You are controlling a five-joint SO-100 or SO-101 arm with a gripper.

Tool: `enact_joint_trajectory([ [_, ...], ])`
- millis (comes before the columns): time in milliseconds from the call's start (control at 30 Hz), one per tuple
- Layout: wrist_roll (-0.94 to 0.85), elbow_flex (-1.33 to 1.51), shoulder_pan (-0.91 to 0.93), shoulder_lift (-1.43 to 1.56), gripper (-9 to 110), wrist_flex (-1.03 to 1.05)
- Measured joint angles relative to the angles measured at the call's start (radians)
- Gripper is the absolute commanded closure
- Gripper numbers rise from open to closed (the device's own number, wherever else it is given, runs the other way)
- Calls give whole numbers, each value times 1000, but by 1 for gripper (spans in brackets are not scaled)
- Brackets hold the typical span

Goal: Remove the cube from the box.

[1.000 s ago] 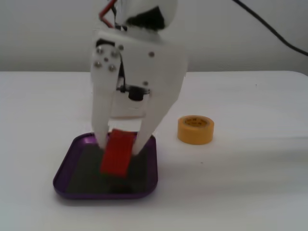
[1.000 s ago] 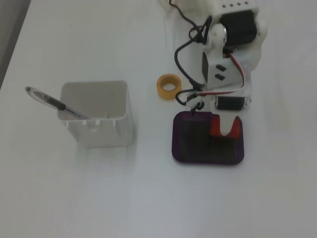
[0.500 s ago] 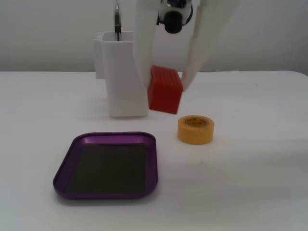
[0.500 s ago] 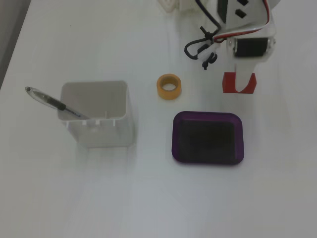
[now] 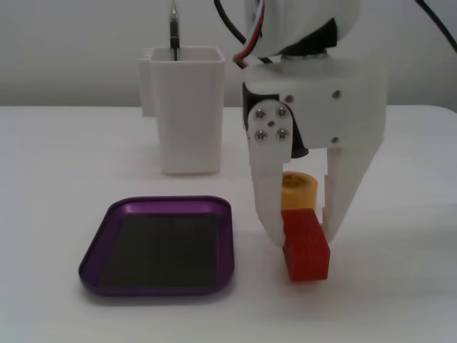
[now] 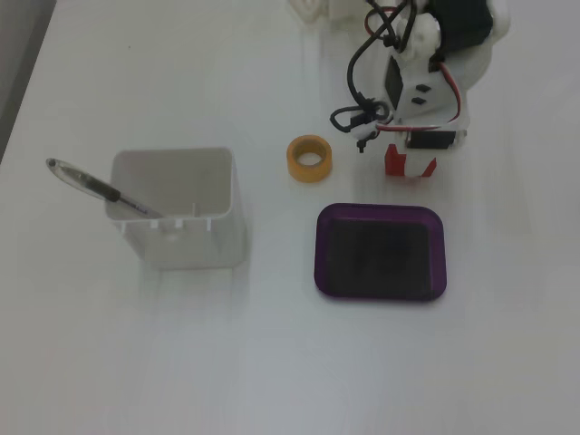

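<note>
The red ribbed cube [image 5: 308, 254] sits outside the box, on the white table just right of it in a fixed view. My gripper [image 5: 302, 237] points down over the cube, with a white finger against each of its sides, so it is shut on the cube. The cube's bottom touches or nearly touches the table. The box [image 5: 96, 246] is a shallow purple tray with a dark grey bottom, and it holds nothing. In another fixed view the cube [image 6: 395, 163] peeks out under the gripper [image 6: 410, 169], just beyond the box's [image 6: 322, 246] far rim.
A yellow tape roll [image 5: 298, 187] lies right behind the cube; it also shows in the other fixed view [image 6: 309, 159]. A tall white square container [image 5: 189, 114] holding a pen [image 6: 91, 184] stands behind the box.
</note>
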Motion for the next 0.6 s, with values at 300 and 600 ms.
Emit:
enact_joint_trajectory([
  [300, 0, 80, 12, 2, 101, -101],
  [600, -23, 80, 12, 14, 85, -60],
])
